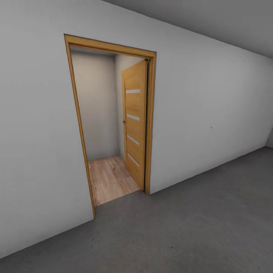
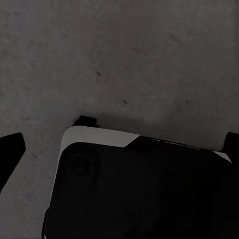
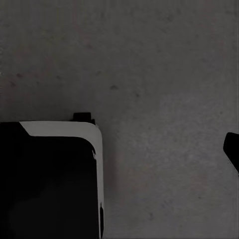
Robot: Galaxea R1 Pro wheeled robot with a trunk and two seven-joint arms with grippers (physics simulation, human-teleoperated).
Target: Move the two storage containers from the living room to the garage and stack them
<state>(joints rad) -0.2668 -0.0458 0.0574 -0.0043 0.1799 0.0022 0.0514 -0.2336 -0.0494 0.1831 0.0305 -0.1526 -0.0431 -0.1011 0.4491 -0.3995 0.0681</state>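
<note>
Head view: I face a plain white-grey wall [image 1: 212, 113] of the garage; a wood-framed doorway [image 1: 79, 125] is cut into it, left of centre
Door: a light wooden door [image 1: 135, 125] with four pale horizontal strips stands swung inward on the doorway's right side; a small handle shows on its left edge
Beyond the doorway: light wood-plank flooring [image 1: 110, 178] and bare pale walls of a small space
Floor: dark grey mottled concrete floor [image 1: 197, 223] runs from the wall toward me; it meets the planks at the threshold
Left wrist view: my left tool [image 2: 119, 144] hangs over the concrete; a dark fingertip [image 2: 11, 149] shows at one edge and another at the opposite edge, so it stands wide, with nothing between; my dark base with a pale rim [image 2: 144, 189] lies below
Right wrist view: one dark fingertip [image 3: 232, 149] shows at an edge over concrete; I cannot tell how wide my right tool stands; the base corner [image 3: 50, 179] shows beside it
Storage containers: I cannot tell where they are from these views
</note>
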